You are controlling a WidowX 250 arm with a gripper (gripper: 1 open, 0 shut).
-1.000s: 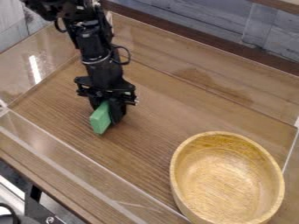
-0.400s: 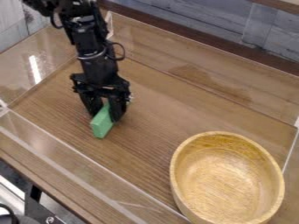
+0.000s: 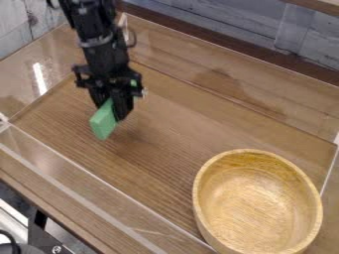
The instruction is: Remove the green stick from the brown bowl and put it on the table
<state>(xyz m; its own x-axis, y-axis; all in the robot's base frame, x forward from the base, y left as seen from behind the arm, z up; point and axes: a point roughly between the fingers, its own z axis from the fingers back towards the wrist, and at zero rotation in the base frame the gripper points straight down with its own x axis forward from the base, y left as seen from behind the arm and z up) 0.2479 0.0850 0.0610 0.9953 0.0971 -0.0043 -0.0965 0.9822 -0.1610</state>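
- The green stick (image 3: pixel 102 122) has shifted across the view, up and to the left of where we saw it a moment ago, and the arm (image 3: pixel 95 50) has shifted with it.
- The tool (image 3: pixel 114 100) is closed, with the stick's upper end at its fingertips; we judge that it has hold of the stick (the dark fingers hide the exact contact).
- A moment ago the stick lay nearer the middle of the desk (image 3: pixel 185 139), below the tool, and its joint travel with the arm suggests a fresh grip rather than a finished release.
- The brown bowl (image 3: pixel 257 203) sits at lower right, well apart from the stick, and we see nothing inside it.
- The removal half of the task therefore looks done; what is left, in our judgement, is a clean placing on the desk.
- We cannot tell from this single view whether the stick's lower end touches the wood or hangs just above it.
- Our advice: lower it gently until it lies supported, open the tool, then back straight away, since leaving too soon could drag or tip the stick.
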